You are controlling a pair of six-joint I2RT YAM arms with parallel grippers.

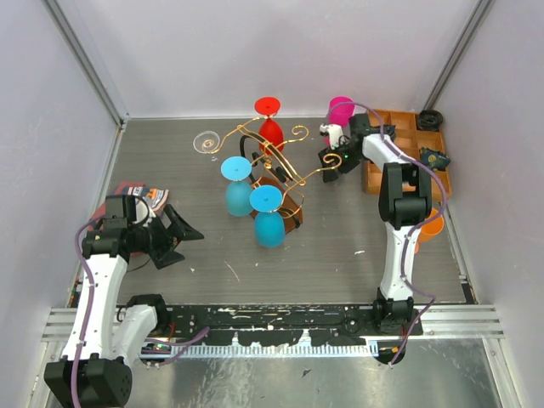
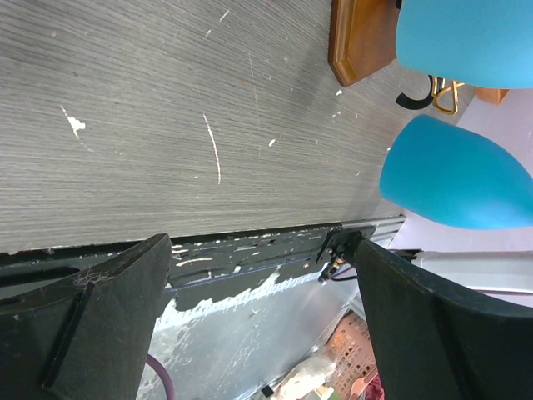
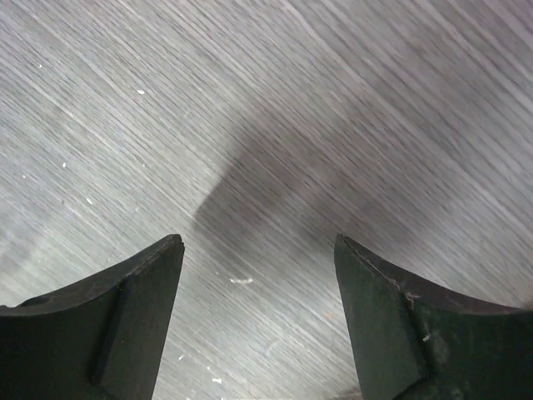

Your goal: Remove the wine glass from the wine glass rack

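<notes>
1. The wine glass rack [image 1: 274,158] stands mid-table, its gold scroll arms rising from a brown wooden base [image 1: 290,209].
2. Four glasses hang from it with their bowls down. A red wine glass [image 1: 270,129] is on the far side. Two blue wine glasses [image 1: 239,195] are on the near-left side, one just in front of the other.
3. A magenta wine glass [image 1: 342,110] is off the rack, at the far right just behind the right arm's wrist and next to the orange compartment tray [image 1: 406,174].
4. A clear glass [image 1: 206,142] hangs from the left side of the rack.
5. The right gripper [image 1: 331,161] hovers between the rack and the tray. Its claw is released, and its wrist view shows only bare tabletop between the fingers.
6. The left gripper [image 1: 189,246] is well to the left of the rack, spread wide and empty. Its wrist view looks towards the blue bowls and a corner of the base.
</notes>
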